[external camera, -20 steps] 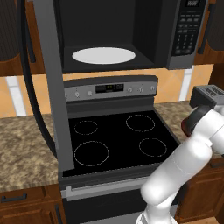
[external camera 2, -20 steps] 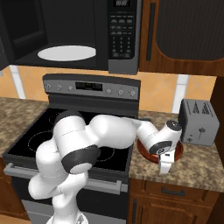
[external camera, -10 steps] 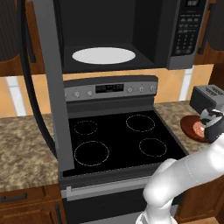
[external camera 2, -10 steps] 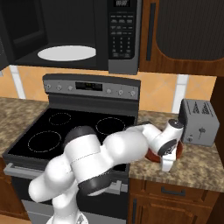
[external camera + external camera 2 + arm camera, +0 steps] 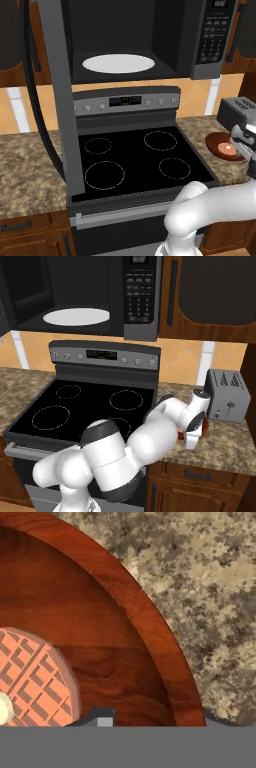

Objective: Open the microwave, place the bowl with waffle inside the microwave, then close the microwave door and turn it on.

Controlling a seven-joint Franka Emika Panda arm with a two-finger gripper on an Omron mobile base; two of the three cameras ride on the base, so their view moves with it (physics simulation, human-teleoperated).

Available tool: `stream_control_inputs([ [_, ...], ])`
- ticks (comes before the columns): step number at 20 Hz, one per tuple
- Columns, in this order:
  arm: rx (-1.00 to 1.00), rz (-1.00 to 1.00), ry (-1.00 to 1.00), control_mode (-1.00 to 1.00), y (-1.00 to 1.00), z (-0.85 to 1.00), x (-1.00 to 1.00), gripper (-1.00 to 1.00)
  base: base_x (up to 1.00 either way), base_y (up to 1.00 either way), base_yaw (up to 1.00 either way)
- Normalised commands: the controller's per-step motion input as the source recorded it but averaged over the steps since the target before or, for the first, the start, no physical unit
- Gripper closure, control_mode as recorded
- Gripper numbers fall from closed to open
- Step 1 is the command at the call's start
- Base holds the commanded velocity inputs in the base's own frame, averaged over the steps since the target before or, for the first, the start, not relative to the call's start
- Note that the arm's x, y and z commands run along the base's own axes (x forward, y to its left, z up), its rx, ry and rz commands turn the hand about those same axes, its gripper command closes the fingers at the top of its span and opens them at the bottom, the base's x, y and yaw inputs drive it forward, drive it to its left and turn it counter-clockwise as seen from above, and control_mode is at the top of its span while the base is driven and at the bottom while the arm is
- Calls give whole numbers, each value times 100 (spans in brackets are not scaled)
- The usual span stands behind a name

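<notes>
While my arm reaches far to my right over the speckled granite counter (image 5: 30, 170), my gripper (image 5: 246, 145) hangs close above the bowl (image 5: 223, 146), which sits on the counter between the black stove (image 5: 135, 157) and the grey slotted toaster (image 5: 228, 394). Seen from my hand, the bowl is glossy reddish-brown with a wood-like grain, its thick rim (image 5: 150, 627) curving across the view against the mottled stone. Inside it lies the waffle (image 5: 32, 682), a round orange-pink disc with a neat grid of square pockets and a pale dab at its centre. From the left base view the waffle (image 5: 229, 148) is just a small pale spot in the dish. One dark fingertip (image 5: 102, 717) of mine rises inside the bowl, just beside the waffle, while the other shows at the rim's outer side, so my fingers are spread with the bowl's wall between them, not pinching it as far as I can see.

Above the stove, the microwave (image 5: 145, 40) stands open, its white turntable plate (image 5: 118, 63) bare in the dark cavity. The microwave door (image 5: 62, 95) is swung out to the left, its grey frame hanging down in front of the stove.
</notes>
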Motion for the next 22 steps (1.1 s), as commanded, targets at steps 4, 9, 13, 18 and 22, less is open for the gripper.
stream_control_inputs([
  [4,-8,0,4,-100,4,91,0,100,0,0,0],
  [9,-3,0,-2,-100,9,100,-4,100,0,0,0],
  [13,0,-1,-18,-100,28,100,-11,100,0,0,0],
  [18,0,0,-32,-100,92,76,-34,100,0,0,0],
  [22,0,0,-38,-100,93,18,-82,100,0,0,0],
])
